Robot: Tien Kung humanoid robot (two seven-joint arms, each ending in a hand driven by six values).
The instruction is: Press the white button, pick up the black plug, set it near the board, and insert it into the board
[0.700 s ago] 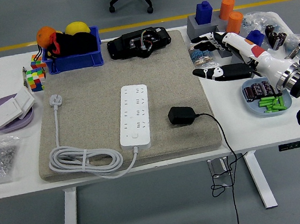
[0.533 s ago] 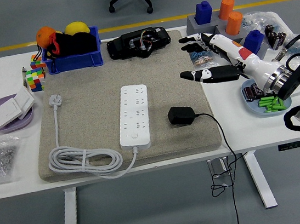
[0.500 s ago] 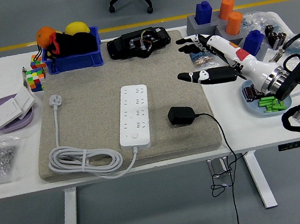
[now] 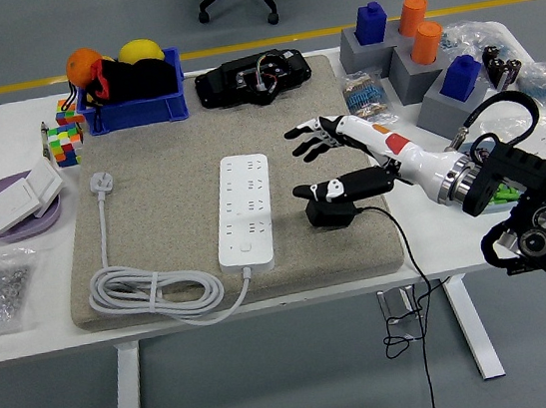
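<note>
1. Head view: right hand (image 4: 333, 161) reaches in from the right over the grey mat (image 4: 156, 159), fingers spread, holding nothing.
2. Thumb hangs above the black plug (image 4: 330, 213); how far and contact unclear.
3. Black plug lies on the mat's near-right part, just right of the white power strip (image 4: 245, 211), not touching it; its cable runs right and off the table's near edge.
4. Strip sits mid-mat, long axis near-to-far.
5. Left hand is out of frame.

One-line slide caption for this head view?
Right hand, fingers spread, hovers over the black plug beside the white power strip on the mat.
</note>
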